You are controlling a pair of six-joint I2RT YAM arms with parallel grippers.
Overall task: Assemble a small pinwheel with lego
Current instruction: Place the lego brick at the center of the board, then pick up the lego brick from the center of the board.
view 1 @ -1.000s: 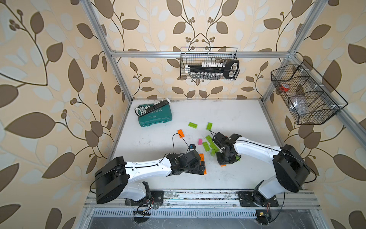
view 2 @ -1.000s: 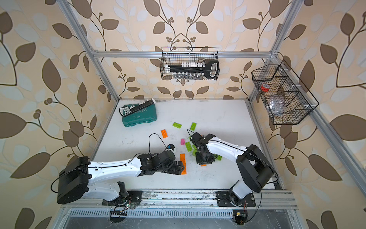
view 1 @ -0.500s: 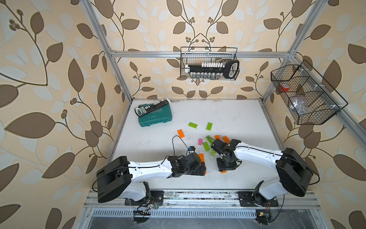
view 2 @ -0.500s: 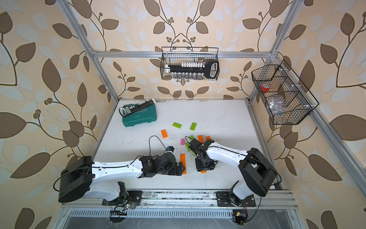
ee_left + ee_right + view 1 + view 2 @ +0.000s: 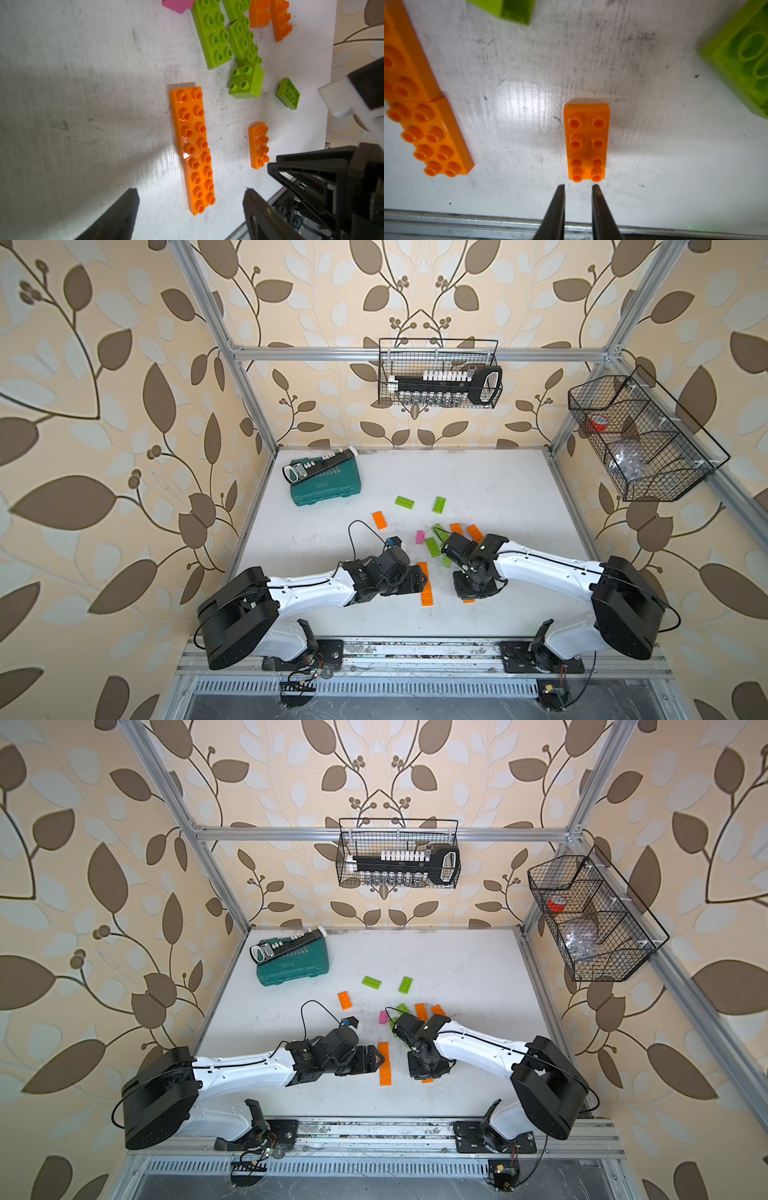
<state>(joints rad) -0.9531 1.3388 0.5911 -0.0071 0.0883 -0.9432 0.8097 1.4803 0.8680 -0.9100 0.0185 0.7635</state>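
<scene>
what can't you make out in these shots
- The small orange brick: only a sliver shows in both top views, because the right arm covers the rest.
- The pink brick: cut off by the picture's edge in the left wrist view.
- The upturned green brick: blurred and cut off by the edge in the right wrist view.
- The side wire basket: its contents are too small to name in both top views.

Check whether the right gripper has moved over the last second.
Yes. The right gripper has pulled back toward the front rail, away from the pink brick, which stayed put.
</scene>
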